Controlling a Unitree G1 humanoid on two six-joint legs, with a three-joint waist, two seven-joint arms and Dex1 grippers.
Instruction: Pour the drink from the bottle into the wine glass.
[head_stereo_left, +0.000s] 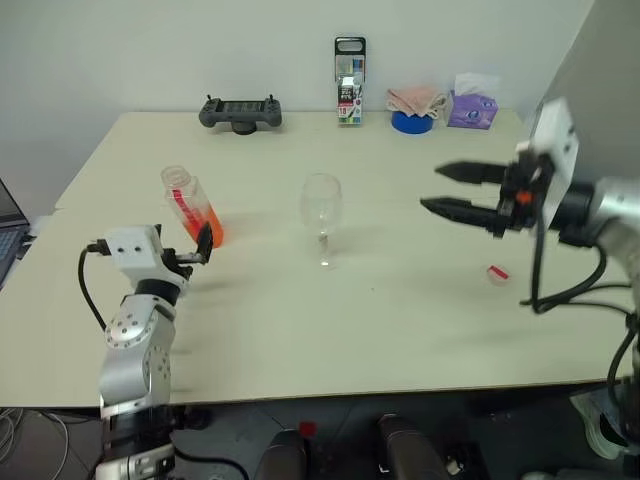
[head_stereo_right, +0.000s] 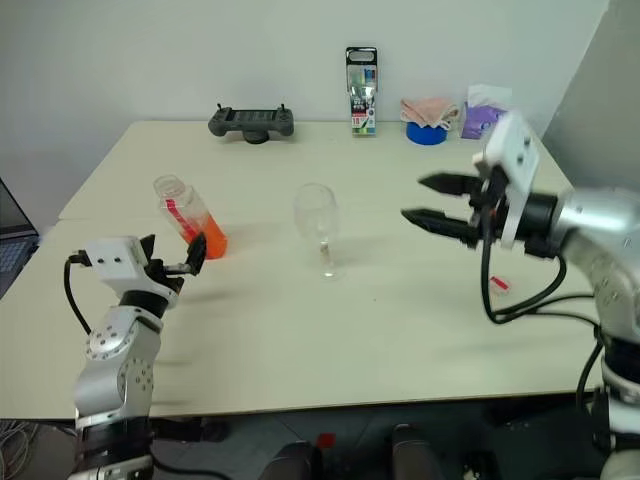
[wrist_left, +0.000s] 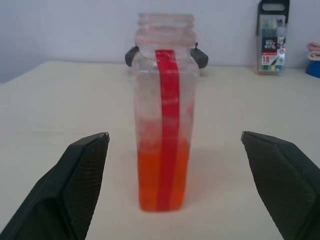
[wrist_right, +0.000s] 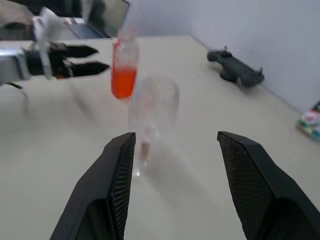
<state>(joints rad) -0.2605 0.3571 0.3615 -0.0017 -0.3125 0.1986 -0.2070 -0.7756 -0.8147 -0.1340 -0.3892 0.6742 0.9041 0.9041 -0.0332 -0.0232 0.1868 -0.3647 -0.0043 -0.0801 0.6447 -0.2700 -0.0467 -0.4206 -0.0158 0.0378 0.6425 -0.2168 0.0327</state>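
Bottle (head_stereo_left: 190, 207): stands upright on the table (head_stereo_left: 400, 330), left of centre. The neck is open, with no cap on it. A red label strip runs down its side.
Drink (wrist_left: 162, 180): bright orange liquid fills roughly the lower third of the bottle.
Red cap (head_stereo_left: 497, 273): lies on the table at the right, near the right arm and well apart from the bottle. Judgement: it is set aside so that the neck is free for pouring.
Wine glass (head_stereo_left: 321, 212): stands upright near the table centre, right of the bottle and apart from it. The bowl appears empty, so pouring is not yet done.
Left claw (head_stereo_left: 204, 246): fingers spread wide, just on the near side of the bottle. In the left wrist view the bottle sits centred between the fingers, untouched. Judgement: the claw is lined up to close on the bottle body.
Right claw (head_stereo_left: 452, 190): fingers apart, holding nothing, raised above the table at the right and pointing left toward the glass. Judgement: this keeps it clear of the pouring path.
Far edge: a game controller (head_stereo_left: 240, 111), a marker pack (head_stereo_left: 350, 81), a blue dish (head_stereo_left: 411, 122) and a tissue pack (head_stereo_left: 472, 108), none involved.
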